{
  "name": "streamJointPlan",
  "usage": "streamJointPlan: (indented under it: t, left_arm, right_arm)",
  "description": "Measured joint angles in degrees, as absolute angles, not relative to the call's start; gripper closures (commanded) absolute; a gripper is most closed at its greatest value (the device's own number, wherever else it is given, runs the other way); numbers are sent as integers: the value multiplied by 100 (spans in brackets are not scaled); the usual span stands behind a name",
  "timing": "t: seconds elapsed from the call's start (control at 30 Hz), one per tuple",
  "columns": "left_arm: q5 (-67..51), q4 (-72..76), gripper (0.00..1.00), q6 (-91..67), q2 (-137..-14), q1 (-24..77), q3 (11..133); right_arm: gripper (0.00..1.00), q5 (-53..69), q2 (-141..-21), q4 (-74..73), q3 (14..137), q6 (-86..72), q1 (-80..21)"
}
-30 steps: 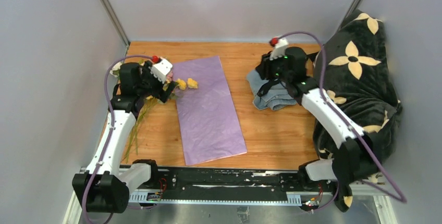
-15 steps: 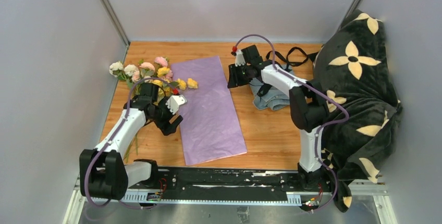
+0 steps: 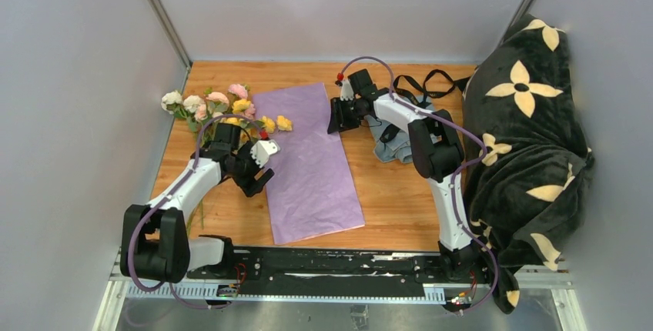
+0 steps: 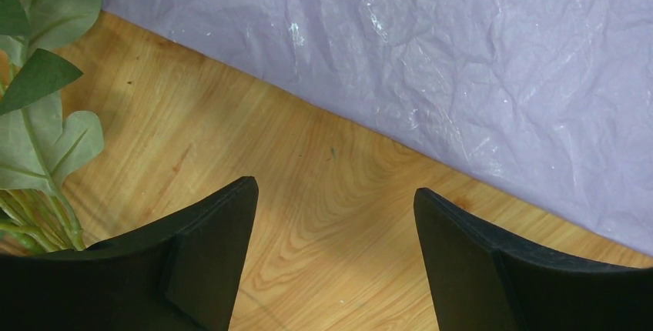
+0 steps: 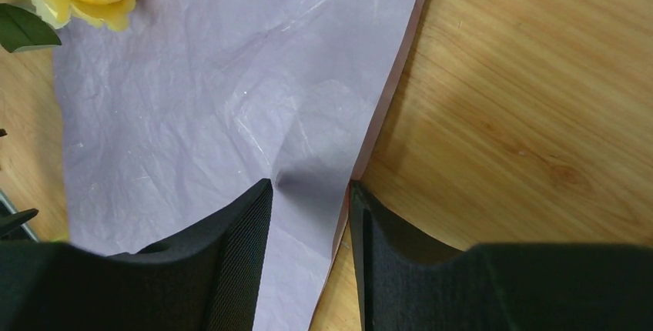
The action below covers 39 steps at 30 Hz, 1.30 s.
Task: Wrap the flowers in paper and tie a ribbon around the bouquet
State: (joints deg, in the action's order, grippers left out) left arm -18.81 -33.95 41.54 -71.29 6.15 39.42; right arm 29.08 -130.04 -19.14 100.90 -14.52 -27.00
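Step in hand was judged: seizing of paper (image 3: 312, 169) by its edge for wrapping. Found part open: right gripper (image 5: 309, 186), set astride paper's right edge near far corner, nothing clamped. Closure on edge alone and slow lift were called for; thin sheet was judged easily torn. Found wide open and empty: left gripper (image 4: 335, 188), held over bare worktop (image 3: 400, 192) just beside paper's left edge. At far left, flowers (image 3: 219, 104) were laid, yellow blooms overlapping paper's far left corner. At far right edge, ribbon (image 3: 423, 82) was seen beside grey cloth (image 3: 396, 146). Right edge was crowded by patterned blanket (image 3: 531, 115), close to right arm.
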Motion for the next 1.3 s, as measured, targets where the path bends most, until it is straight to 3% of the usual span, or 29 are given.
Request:
streamJointPlan:
  t: [0.07,0.17,0.2,0.53,0.87,1.07,1.3]
  left_arm:
    - [-1881,-3315,17,4136,-7153,620,3942]
    - [-1883,-3240,17,4115,-7194,620,3942]
    - [-1883,-3221,17,4110,-7203,622,3942]
    - [-1957,-3273,15,3964,-7301,624,4101]
    - [-2965,-3704,14,3787,-6934,1026,5225]
    - [-3194,-4110,11,3806,-6904,1758,5629]
    - [-3437,-4748,0,3970,-6781,1787,6545]
  right_arm:
    - [68,2961,-13006,-1911,10092,-1492,-2700]
    - [95,3118,-13004,-1887,10092,-1608,-2700]
    - [100,3175,-13006,-1879,10092,-1634,-2700]
    - [100,3673,-12774,-1507,9723,-2279,-2665]
    - [100,3426,-10624,56,7631,-3361,-2521]
    - [100,3026,-9939,587,7155,-3854,-2521]
    - [100,2235,-8864,794,7057,-4160,-2526]
